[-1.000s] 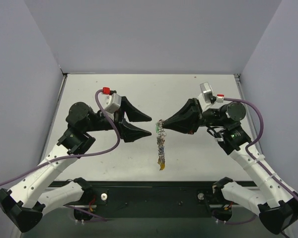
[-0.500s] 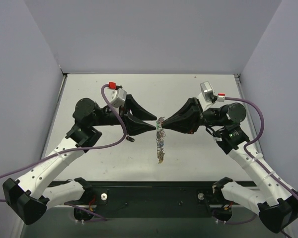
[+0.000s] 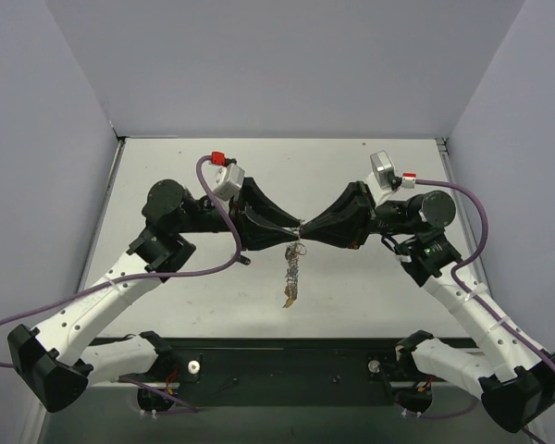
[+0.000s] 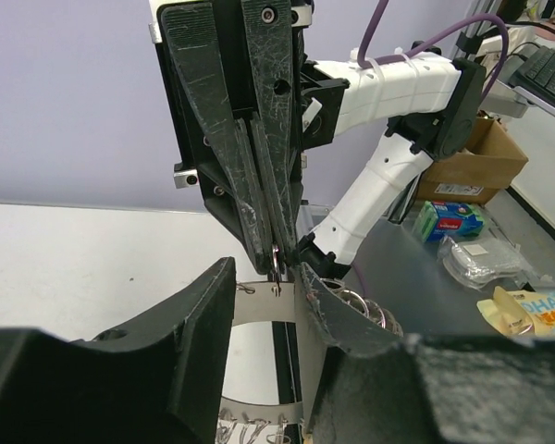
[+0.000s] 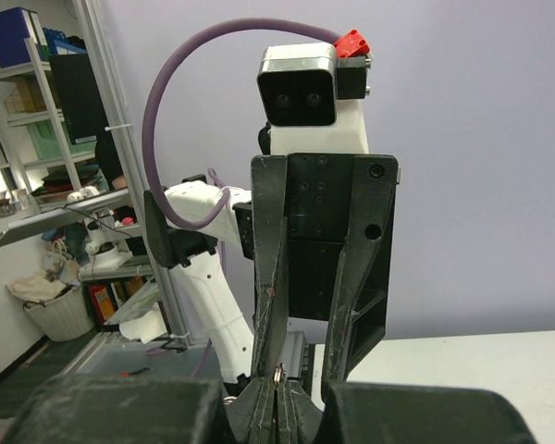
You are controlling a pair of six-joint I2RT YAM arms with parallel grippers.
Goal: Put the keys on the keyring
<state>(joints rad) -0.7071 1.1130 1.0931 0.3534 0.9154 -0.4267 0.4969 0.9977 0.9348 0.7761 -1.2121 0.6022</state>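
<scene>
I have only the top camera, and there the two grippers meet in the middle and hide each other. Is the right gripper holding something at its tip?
Observer: Yes. In the left wrist view the right gripper is shut on a thin metal loop.
Operator: Is the left gripper closed on this loop too?
Observer: No. The left gripper is open; its fingers stand one on each side of the loop.
Operator: How deep does the loop sit in the right gripper?
Observer: Only at the very end. The right wrist view shows it pinched at the tips, with nothing further in.
</scene>
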